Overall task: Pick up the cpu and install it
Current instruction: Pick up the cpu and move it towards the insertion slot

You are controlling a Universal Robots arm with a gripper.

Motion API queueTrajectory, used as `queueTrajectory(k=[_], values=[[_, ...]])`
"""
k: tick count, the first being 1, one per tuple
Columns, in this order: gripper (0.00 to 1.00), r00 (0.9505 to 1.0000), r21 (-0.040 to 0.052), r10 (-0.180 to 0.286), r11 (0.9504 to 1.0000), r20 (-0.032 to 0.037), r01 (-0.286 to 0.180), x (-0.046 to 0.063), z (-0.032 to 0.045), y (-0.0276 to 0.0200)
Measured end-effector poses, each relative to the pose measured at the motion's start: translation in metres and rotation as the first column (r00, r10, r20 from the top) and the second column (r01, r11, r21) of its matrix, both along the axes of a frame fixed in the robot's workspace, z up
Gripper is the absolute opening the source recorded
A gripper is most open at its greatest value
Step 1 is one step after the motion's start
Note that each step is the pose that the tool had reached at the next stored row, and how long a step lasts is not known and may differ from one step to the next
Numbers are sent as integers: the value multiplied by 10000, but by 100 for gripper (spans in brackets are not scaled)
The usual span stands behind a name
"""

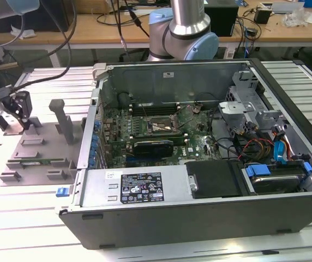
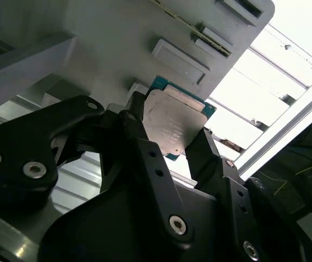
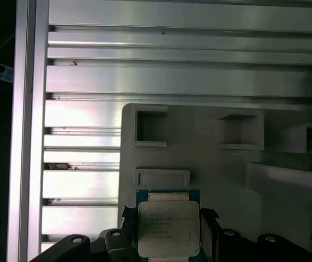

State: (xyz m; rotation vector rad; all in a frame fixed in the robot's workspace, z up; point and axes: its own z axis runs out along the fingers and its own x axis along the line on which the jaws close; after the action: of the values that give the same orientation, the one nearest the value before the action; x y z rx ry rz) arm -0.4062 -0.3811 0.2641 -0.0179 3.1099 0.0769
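Wide ribbed bench (image 1: 287,82), and in the middle of it the open case (image 1: 199,218), side panel off and its socket (image 1: 161,126) bare, no chip seated. Over at the exterior view's left sits the grey tray (image 1: 36,144), right beside the case, and that's where the tool (image 2: 169,128) is, right down over the tray. In both wrist views the two black fingers (image 2: 145,147) press against opposite edges of the cpu (image 3: 168,226), so I call it clenched on the chip, silvery lid facing up. The chip has cleared the tray and no longer rests on it. Install not yet done. The risks, as I judge them: this is a thin-edge pinch on a flat part, so a jolt could tilt it or let it slide out onto the bench. It looks a little skewed between the fingers in the second wrist view, and a skewed chip meeting that socket could bend contacts or sit crooked.
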Motion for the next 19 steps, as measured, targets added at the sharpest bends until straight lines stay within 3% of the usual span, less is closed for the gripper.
queueTrajectory(k=[19], values=[[55,10000,3,0,10000,0,0,0,337,4]])
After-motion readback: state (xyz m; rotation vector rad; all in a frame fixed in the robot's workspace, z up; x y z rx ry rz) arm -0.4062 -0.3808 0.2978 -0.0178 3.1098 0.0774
